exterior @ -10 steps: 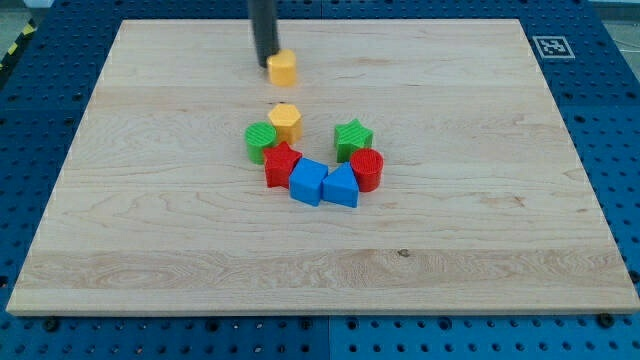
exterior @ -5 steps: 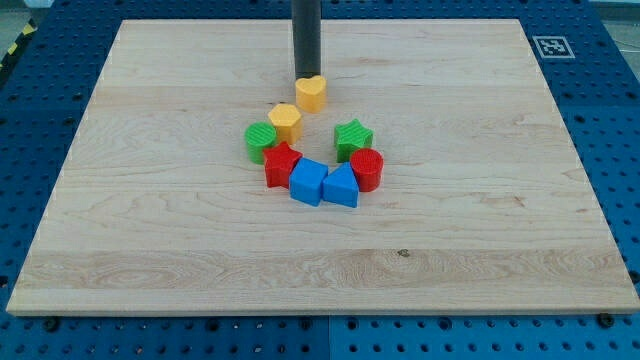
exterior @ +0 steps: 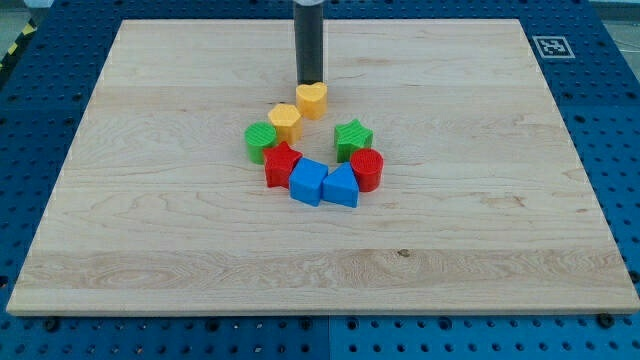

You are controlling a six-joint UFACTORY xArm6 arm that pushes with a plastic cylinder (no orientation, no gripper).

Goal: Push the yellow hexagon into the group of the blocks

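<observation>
My tip [exterior: 311, 82] stands just above a yellow heart-shaped block [exterior: 312, 100] and touches its top edge. That block sits against the upper right of the yellow hexagon [exterior: 285, 121]. The hexagon rests at the top of a curved group: a green cylinder [exterior: 261, 142], a red star [exterior: 282, 163], a blue cube [exterior: 308, 182], a blue wedge-like block [exterior: 341, 187], a red cylinder [exterior: 367, 169] and a green star [exterior: 353, 137]. The hexagon touches the green cylinder and the red star.
The wooden board [exterior: 150, 230] lies on a blue pegboard table [exterior: 620, 150]. A black-and-white marker tag [exterior: 551, 46] is at the board's top right corner.
My tip moved right and down the view, pushing the yellow heart-shaped block from the upper left down against the yellow hexagon. The group has not visibly moved.
</observation>
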